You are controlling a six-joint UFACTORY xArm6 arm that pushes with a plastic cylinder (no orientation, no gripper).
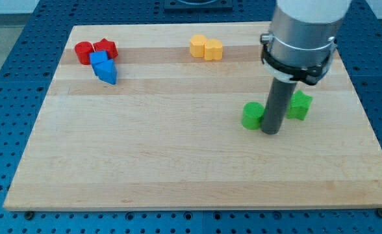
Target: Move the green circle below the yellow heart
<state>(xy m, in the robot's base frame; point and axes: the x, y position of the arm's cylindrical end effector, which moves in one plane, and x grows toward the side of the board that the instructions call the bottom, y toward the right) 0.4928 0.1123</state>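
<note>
The green circle (251, 116) lies on the wooden board right of centre. My tip (270, 131) rests on the board just to the right of it, touching or nearly touching its side. A second green block (299, 105) of unclear shape sits just right of the rod, partly hidden by it. The yellow heart (213, 49) lies near the view's top, with a yellow-orange hexagon-like block (198, 45) touching its left side. The green circle is below and to the right of the heart.
At the view's top left a cluster: a red round block (83, 52), a red star-like block (105, 47), a blue cube-like block (99, 60) and a blue wedge-like block (106, 71). The board's edge (197, 207) runs along the bottom; blue perforated table surrounds it.
</note>
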